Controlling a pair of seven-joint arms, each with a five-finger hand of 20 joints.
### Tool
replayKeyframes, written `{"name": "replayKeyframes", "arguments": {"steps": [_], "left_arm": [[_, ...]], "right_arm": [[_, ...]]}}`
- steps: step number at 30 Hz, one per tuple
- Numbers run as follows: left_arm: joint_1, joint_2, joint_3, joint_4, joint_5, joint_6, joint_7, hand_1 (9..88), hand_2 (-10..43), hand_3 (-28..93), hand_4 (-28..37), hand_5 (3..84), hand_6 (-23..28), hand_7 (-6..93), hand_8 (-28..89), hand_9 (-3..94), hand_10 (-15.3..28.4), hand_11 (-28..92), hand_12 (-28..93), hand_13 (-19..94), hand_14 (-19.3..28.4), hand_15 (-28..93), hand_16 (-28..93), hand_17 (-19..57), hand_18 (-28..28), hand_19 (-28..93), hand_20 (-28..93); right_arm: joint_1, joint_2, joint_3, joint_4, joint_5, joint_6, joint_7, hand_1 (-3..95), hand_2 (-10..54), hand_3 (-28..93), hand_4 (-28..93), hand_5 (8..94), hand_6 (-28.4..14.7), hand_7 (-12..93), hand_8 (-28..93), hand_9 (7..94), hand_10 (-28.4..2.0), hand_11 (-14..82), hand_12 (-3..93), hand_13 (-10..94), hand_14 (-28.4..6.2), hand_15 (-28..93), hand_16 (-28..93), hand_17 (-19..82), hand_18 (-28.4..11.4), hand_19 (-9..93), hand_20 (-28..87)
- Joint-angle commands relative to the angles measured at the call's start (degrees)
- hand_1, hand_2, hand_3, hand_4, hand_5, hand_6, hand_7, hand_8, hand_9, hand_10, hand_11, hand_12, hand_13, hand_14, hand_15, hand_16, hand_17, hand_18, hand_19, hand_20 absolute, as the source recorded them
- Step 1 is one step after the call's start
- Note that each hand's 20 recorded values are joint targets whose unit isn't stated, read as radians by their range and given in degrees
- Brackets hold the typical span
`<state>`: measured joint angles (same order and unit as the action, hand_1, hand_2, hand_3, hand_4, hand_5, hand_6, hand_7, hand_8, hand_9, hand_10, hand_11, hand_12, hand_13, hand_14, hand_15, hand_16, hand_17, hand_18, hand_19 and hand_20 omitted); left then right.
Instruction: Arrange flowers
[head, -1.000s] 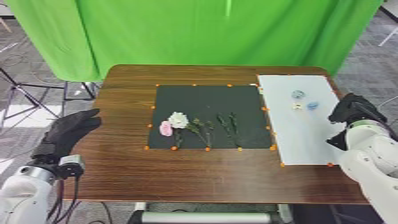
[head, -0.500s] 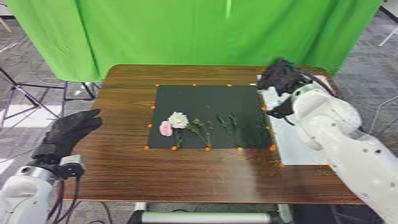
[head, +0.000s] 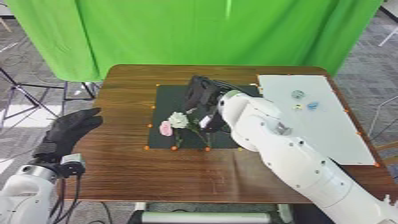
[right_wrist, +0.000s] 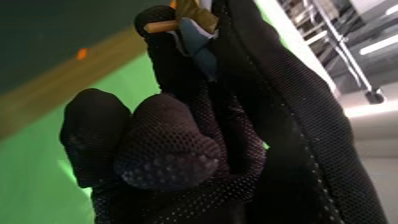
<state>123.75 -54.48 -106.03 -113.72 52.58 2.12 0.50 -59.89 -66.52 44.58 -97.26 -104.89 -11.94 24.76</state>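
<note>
Black fabric covers the left hand (head: 69, 132), found at the left edge of the brown wooden table (head: 124, 170); its fingers are extended and relaxed, and it grips nothing. Next to the right, a dark mat (head: 167, 95) is laid on the table, with orange markers (head: 175, 148) along its border. On the mat's left part lies a pink flower (head: 166, 128), and just beside it a white flower (head: 178, 120). Thin green stems (head: 200, 131) with narrow leaves lie to the right of the white flower, running toward the near edge of the mat. The right hand (head: 202, 95) is over the mat, beyond the flowers; whether it touches the mat cannot be determined. In the right wrist view, two of its fingers are curled, and a small piece (right_wrist: 199, 47) with tan, olive and blue-grey parts is pinched at the top of the glove; its exact nature cannot be established. The white right arm (head: 298, 155) extends from the lower right, crossing over the near left part of a white sheet (head: 333, 137). Three small items rest on that sheet: a pale grey-green one (head: 298, 94), a whitish-yellow one (head: 298, 106) nearer the robot, and a blue one (head: 313, 105) just to the right of the second.
</note>
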Motion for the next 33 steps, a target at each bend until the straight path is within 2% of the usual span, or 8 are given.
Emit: {"name": "replayKeyframes", "arguments": {"steps": [1, 3, 14, 24, 25, 31, 32, 33], "left_arm": [[-0.02, -0.01, 0.53, -0.01, -0.17, 1.08, 0.89, 29.6, 5.2, 62, -20.4, 45.6, 3.3, 14.0, -8, 45.8, 14.1, 22, 12, 36, 17.7, 14, 0, 2.6, 11.4, 10, 12], [-0.05, 0.04, 0.70, -0.09, -0.32, 1.69, 1.19, 29.7, 5.3, 62, -20.4, 45.7, 3.4, 13.9, -8, 45.8, 14.1, 22, 11, 36, 17.8, 14, 0, 2.6, 11.3, 10, 12], [-0.64, 0.11, 1.10, 0.23, 0.02, 1.12, 1.00, 29.5, 5.4, 62, -20.6, 45.7, 3.5, 14.0, -8, 45.8, 14.1, 22, 11, 36, 17.8, 15, 0, 2.6, 11.3, 10, 12], [-0.77, 0.11, 1.22, 0.32, 0.11, 0.57, 0.41, 29.4, 5.5, 62, -20.6, 45.6, 3.6, 14.0, -8, 45.9, 14.1, 22, 11, 35, 17.7, 15, 0, 2.6, 11.4, 10, 12], [-0.44, 0.10, 1.16, 0.13, 0.09, 0.75, 0.57, 29.4, 5.4, 62, -20.6, 45.6, 3.6, 14.0, -8, 45.9, 14.1, 22, 11, 35, 17.7, 15, 0, 2.6, 11.4, 10, 12], [-1.15, 0.35, 1.37, 0.45, 0.08, 0.34, 0.28, 29.4, 5.4, 62, -20.6, 45.6, 3.6, 14.0, -8, 45.7, 14.1, 22, 11, 35, 17.7, 15, 0, 2.5, 11.4, 10, 12], [-1.13, 0.34, 1.29, 0.45, 0.13, 0.27, 0.08, 29.3, 5.4, 62, -20.6, 45.5, 3.6, 13.9, -8, 45.7, 14.1, 22, 11, 35, 17.7, 15, 0, 2.5, 11.4, 10, 12], [-1.17, 0.37, 1.36, 0.51, 0.09, 0.32, 0.18, 29.4, 5.4, 62, -20.6, 45.5, 3.7, 13.9, -8, 45.7, 14.0, 22, 11, 35, 17.7, 15, 0, 2.5, 11.4, 10, 12]], "right_arm": [[-0.88, -3.08, -0.99, 2.74, -2.36, -1.79, -0.11, 65.8, -9.1, 51, -15, 80.7, -0.8, 14, 8, 84.3, -13.3, 4.1, 30.7, 91, -1.6, 65, 29, 63, -15.5, 93, 61], [-0.67, -3.62, -1.02, 3.80, -2.55, -2.47, -0.11, 65.6, -9.1, 51, -15, 80.6, -0.7, 14, 8, 84.2, -13.1, 4.1, 30.6, 91, -1.6, 65, 29, 63, -15.5, 93, 61], [-0.24, -4.24, -1.25, 7.18, -5.13, -3.86, 0.21, 64.7, -8.6, 52, -15, 80.0, 0.0, 14, 7, 83.4, -12.6, 4.3, 30.2, 90, -1.9, 65, 29, 62, -15.5, 93, 61], [-1.17, -2.81, -0.25, 5.52, -5.13, -3.21, 1.53, 64.3, -8.3, 52, -15, 79.6, 0.3, 15, 7, 83.0, -12.5, 4.6, 29.8, 90, -2.1, 66, 29, 62, -15.5, 93, 61], [-1.35, -2.64, -0.30, 5.25, -5.31, -3.27, 1.54, 64.2, -8.3, 52, -15, 79.6, 0.3, 15, 7, 83.1, -12.4, 4.6, 29.7, 90, -2.1, 66, 29, 62, -15.6, 93, 61], [-2.54, -1.67, -0.15, 3.76, -5.47, -3.36, 3.11, 64.1, -8.1, 52, -15, 79.4, 0.3, 15, 7, 82.8, -12.5, 4.7, 29.6, 90, -2.1, 66, 28, 62, -15.5, 93, 61], [-1.14, -3.68, 0.87, 8.19, -6.25, -4.65, 0.86, 64.2, -8.0, 52, -16, 79.4, 0.3, 15, 7, 82.7, -12.5, 4.7, 29.6, 90, -2.1, 66, 28, 62, -15.6, 93, 61], [-0.85, -3.65, -0.03, 8.11, -6.37, -4.17, 1.16, 64.1, -8.0, 52, -16, 79.2, 0.3, 15, 7, 82.7, -12.5, 4.7, 29.6, 90, -2.1, 66, 28, 62, -15.6, 93, 61]]}}
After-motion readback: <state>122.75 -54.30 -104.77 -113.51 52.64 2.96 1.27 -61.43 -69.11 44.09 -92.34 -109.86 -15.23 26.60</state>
